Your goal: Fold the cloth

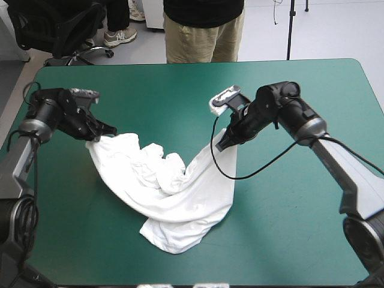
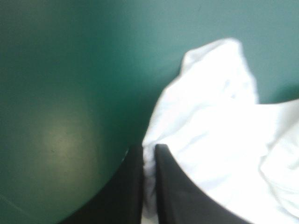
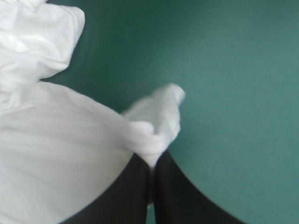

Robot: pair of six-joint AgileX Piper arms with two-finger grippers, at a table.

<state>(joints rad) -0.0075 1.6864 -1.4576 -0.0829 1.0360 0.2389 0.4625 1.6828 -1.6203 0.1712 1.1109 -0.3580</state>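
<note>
Nearest, the T-shirt [image 1: 180, 210] sags in a crumpled loop on the table [image 1: 288, 228], with its middle on the near side and its two ends lifted to left and right. The left gripper [image 1: 103, 132] is almost closed on one end, and the right gripper [image 1: 223, 143] is almost closed on the other. Each has only a small pinch of fabric. A quick pull apart may slip one pinch free, or it may spread the T-shirt twisted.
</note>
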